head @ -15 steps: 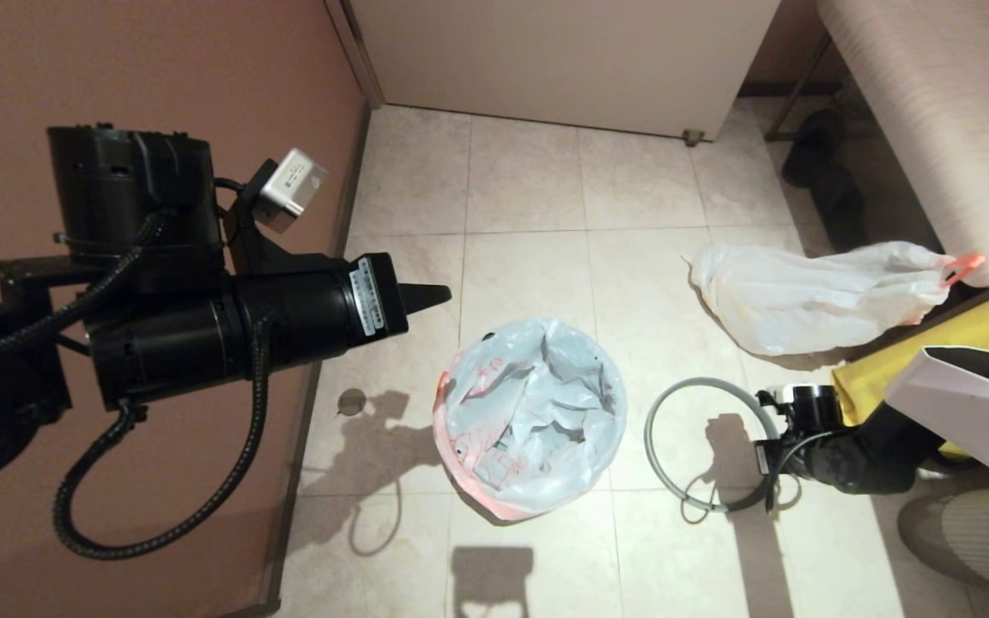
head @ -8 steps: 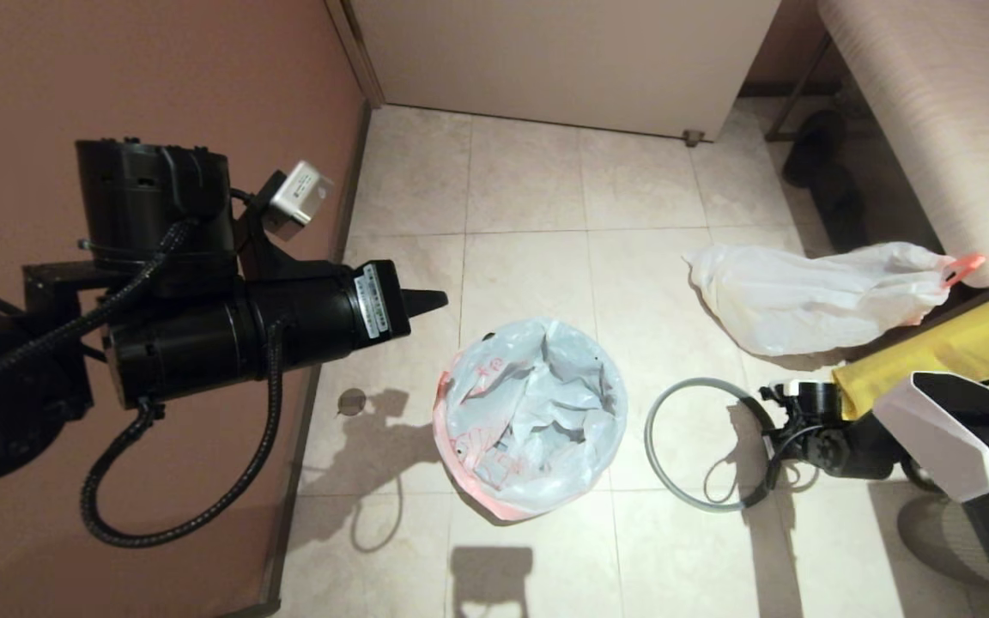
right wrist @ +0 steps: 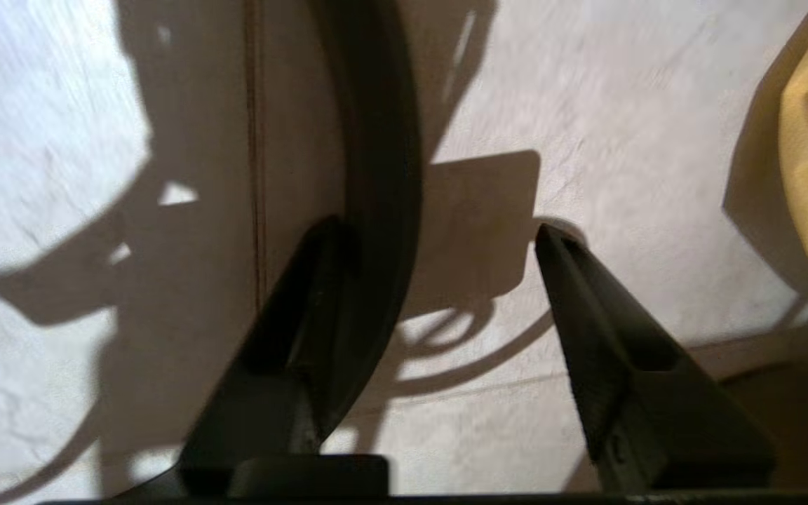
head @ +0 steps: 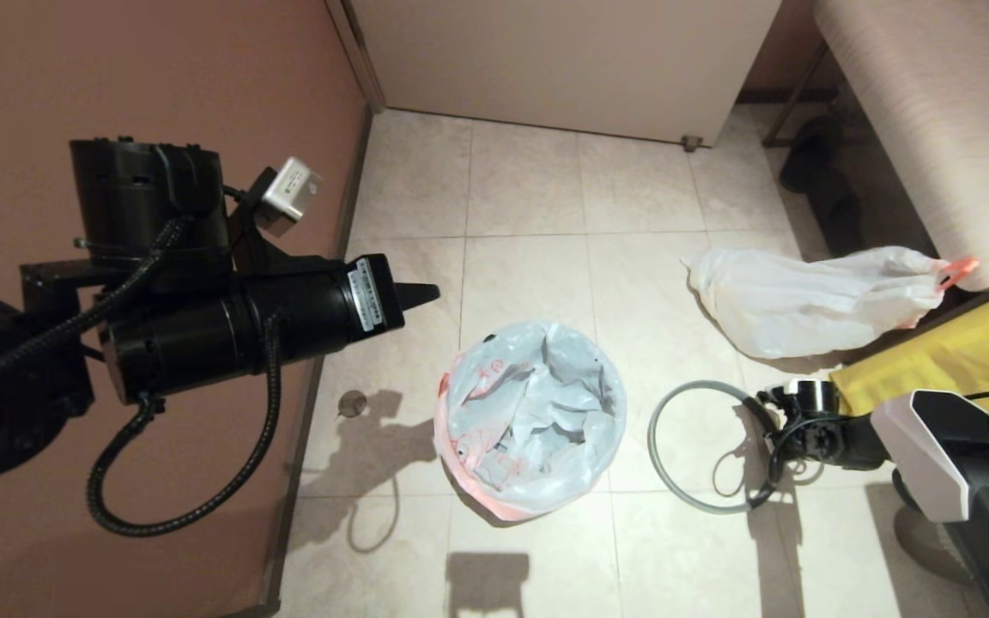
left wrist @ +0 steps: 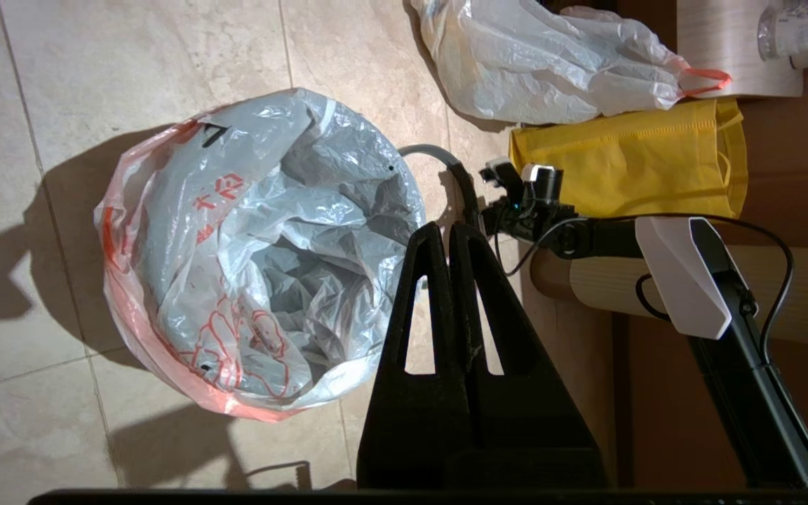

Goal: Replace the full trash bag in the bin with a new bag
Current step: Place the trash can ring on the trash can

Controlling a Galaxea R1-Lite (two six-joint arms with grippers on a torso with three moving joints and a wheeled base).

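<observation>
New bag [head: 531, 416] lined the bin [head: 494, 508] mid-floor, full trash bag [head: 812, 296] lay far right; grey hoop [head: 700, 446] flat on the floor beside the bin. Right gripper [right wrist: 439, 242] was part open, empty, apparently straddling the hoop's right arc; left gripper [left wrist: 449, 238] shut, empty, hovering by the wall. Risk: a skewed pinch could skid the hoop into the yellow bag [head: 967, 360] close right; open floor lay only near and far.
</observation>
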